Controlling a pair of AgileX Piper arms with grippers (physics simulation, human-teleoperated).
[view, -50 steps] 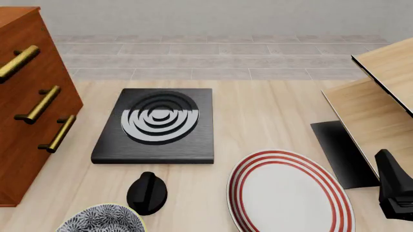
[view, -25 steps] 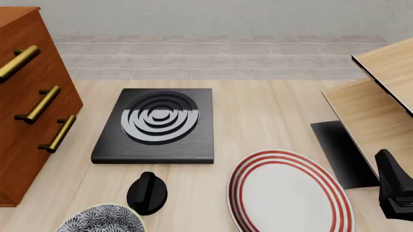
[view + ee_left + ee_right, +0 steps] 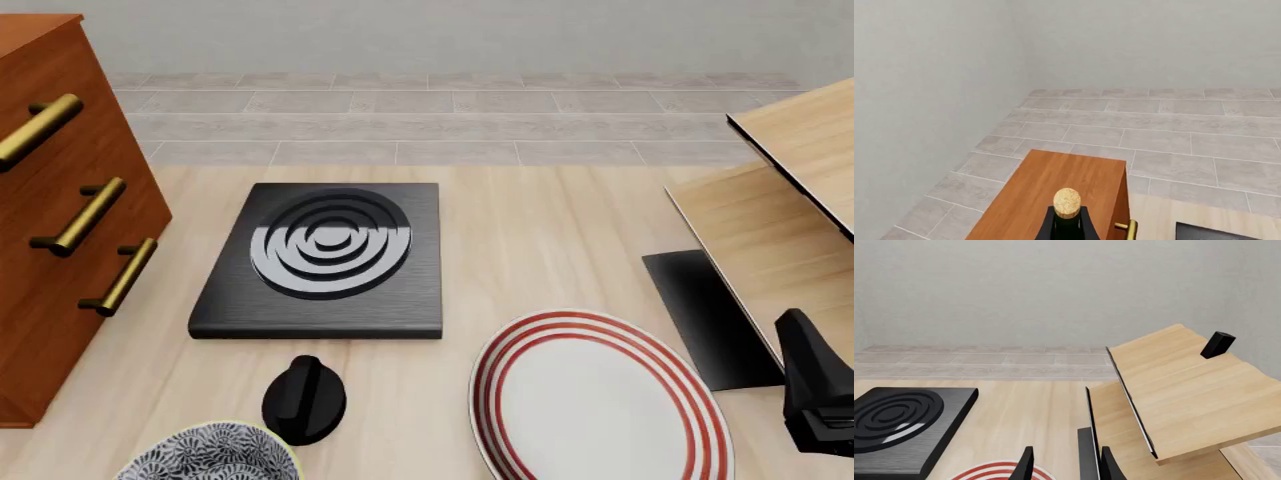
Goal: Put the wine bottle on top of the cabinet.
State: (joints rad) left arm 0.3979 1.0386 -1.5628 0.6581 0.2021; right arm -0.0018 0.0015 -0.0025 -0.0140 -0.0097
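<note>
- The dark glass wine bottle with the light-brown cork (image 3: 1067,202) is seen held in the left gripper (image 3: 1067,225), above the reddish-brown wooden cabinet (image 3: 1054,195).
- It should be lowered upright, well inside the top's edges.
- The right gripper (image 3: 1064,465) is seen wide open and holding nothing, above the pale wooden tabletop (image 3: 534,230).

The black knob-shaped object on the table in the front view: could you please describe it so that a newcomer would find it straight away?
Start at the reddish-brown cabinet on the table's left. Come right to the black burner slab with grey rings, then move toward the camera. The knob sits there, between a speckled bowl and the red-rimmed plate; it alone is small, glossy black and ridged.
</note>
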